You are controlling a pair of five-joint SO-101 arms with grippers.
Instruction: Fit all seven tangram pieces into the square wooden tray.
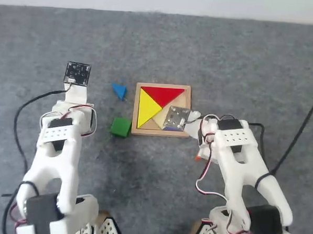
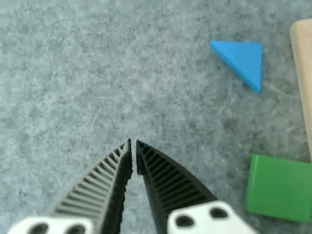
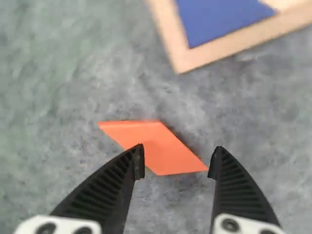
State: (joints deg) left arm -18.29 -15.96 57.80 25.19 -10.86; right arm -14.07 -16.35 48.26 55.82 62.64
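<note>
The square wooden tray (image 1: pixel 188 90) holds a red triangle (image 1: pixel 161 94), a yellow triangle (image 1: pixel 146 108) and a blue piece (image 3: pixel 219 17) at its near right corner. An orange parallelogram (image 3: pixel 151 144) lies flat on the carpet just outside that corner (image 3: pixel 195 56). My right gripper (image 3: pixel 178 158) hangs open over it, one finger at each side. A blue triangle (image 2: pixel 241 56) and a green square (image 2: pixel 278 187) lie on the carpet left of the tray. My left gripper (image 2: pixel 132 144) is shut and holds nothing, over bare carpet to the left of both.
Grey carpet covers the whole table. The right arm (image 1: pixel 233 147) overhangs the tray's near right corner in the high view. The left arm (image 1: pixel 66 128) stands left of the green square (image 1: pixel 120 127) and the blue triangle (image 1: pixel 118 90). Cables trail beside both arms.
</note>
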